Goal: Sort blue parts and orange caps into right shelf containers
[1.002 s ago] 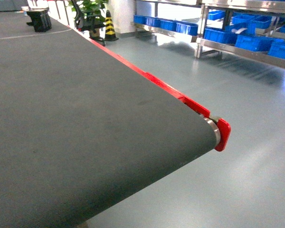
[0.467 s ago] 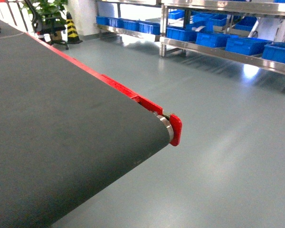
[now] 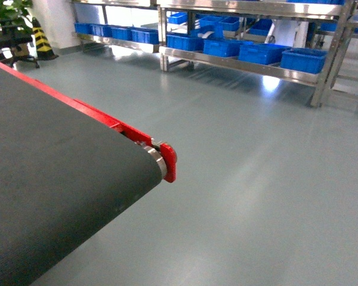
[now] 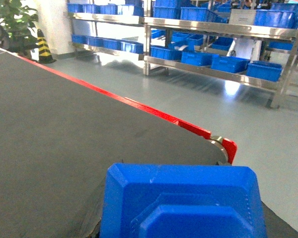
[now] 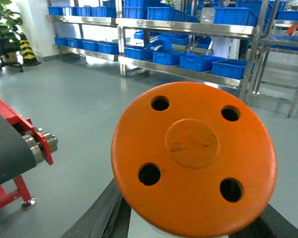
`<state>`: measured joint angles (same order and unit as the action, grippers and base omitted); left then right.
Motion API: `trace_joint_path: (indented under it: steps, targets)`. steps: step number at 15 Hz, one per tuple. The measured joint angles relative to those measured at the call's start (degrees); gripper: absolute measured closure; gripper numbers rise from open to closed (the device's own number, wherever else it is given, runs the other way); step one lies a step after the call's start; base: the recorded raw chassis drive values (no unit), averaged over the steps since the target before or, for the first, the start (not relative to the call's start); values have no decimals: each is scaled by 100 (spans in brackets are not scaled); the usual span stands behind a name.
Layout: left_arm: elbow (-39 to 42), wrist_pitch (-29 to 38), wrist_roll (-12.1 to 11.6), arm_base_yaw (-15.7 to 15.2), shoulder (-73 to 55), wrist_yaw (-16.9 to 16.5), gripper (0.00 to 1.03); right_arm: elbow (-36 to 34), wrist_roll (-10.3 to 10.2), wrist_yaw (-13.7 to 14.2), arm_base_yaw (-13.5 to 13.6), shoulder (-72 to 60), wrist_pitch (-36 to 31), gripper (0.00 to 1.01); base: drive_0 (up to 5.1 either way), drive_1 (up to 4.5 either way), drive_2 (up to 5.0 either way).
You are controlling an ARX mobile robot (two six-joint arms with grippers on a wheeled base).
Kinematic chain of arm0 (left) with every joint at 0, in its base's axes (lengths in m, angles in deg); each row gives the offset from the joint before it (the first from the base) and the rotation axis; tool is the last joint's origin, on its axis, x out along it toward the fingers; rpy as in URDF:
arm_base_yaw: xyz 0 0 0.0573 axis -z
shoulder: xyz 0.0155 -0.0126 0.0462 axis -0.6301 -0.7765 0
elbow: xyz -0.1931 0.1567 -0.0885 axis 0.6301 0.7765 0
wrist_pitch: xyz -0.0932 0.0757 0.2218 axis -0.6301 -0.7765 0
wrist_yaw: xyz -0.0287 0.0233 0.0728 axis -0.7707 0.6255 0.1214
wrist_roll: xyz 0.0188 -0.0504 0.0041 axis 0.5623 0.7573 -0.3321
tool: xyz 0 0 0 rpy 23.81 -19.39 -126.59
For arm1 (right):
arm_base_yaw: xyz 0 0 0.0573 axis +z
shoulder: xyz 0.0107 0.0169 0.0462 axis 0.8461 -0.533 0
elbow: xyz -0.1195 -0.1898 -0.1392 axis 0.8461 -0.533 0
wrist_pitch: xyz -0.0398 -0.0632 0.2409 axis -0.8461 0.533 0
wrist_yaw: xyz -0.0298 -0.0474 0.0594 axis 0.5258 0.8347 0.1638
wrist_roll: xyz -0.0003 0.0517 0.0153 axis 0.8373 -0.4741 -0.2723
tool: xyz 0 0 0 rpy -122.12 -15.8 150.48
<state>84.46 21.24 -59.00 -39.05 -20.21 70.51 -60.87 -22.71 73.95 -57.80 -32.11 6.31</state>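
The orange cap (image 5: 193, 163) fills the right wrist view, rigid, glossy, likely light and slippery; grip its rim. Each gripper clamps something. Crates (image 3: 259, 52) lie well beyond.

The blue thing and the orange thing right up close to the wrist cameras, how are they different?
The blue part is angular, with straight bevelled edges and a raised stepped middle; the orange cap is a round disc. The orange cap has four holes around a central circle; the blue part shows none. Both are glossy plastic and fill the lower part of their wrist views.
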Motion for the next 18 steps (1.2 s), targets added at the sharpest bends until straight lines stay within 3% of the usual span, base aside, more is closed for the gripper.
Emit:
trace_joint_path:
  steps: [18]
  targets:
    - [0, 0, 2, 0, 0, -2, 61, 0, 0, 0, 0, 0, 0, 58, -159, -159, -159]
